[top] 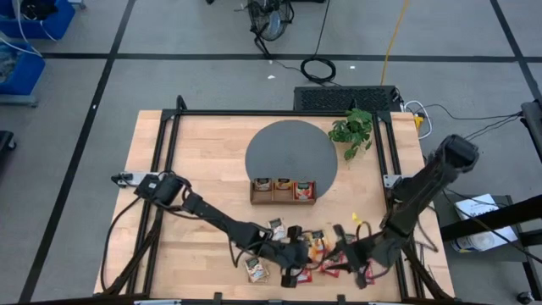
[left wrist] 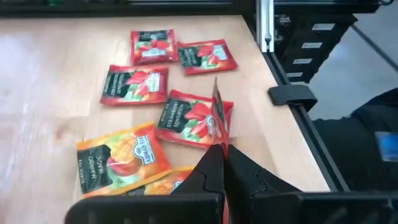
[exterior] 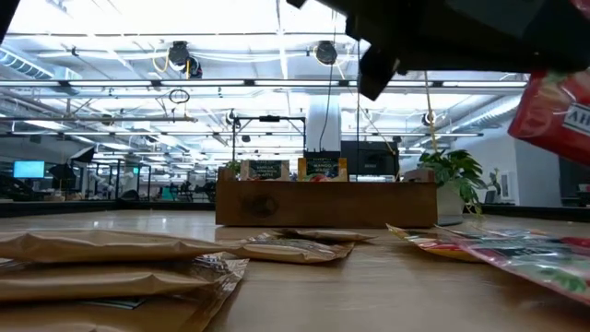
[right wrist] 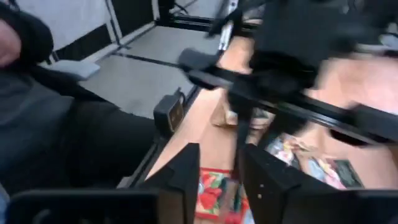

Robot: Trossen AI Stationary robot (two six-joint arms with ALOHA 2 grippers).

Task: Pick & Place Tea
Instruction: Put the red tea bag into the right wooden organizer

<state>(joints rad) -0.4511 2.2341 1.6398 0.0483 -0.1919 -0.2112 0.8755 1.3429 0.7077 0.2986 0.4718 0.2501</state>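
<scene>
A red sachet is pinched on edge by the left gripper at the table's near edge.

In the left wrist view, the left gripper is seen closed on a red strawberry sachet, held upright above the other packets. Just beyond it, four red sachets lie flat, one reading "STRAWBERRY SENSATION"; beside them an orange-yellow sachet is marked "MANGO MAGIC". The right gripper is seen with its fingers apart, nothing between them, above a red packet. In the high view, the loose sachets are spread around 6 o'clock, a beige one at 7 o'clock. Farther off, toward the centre, a wooden tray holding upright sachets is set on a grey disc; a small plant stands at 1 o'clock.
</scene>
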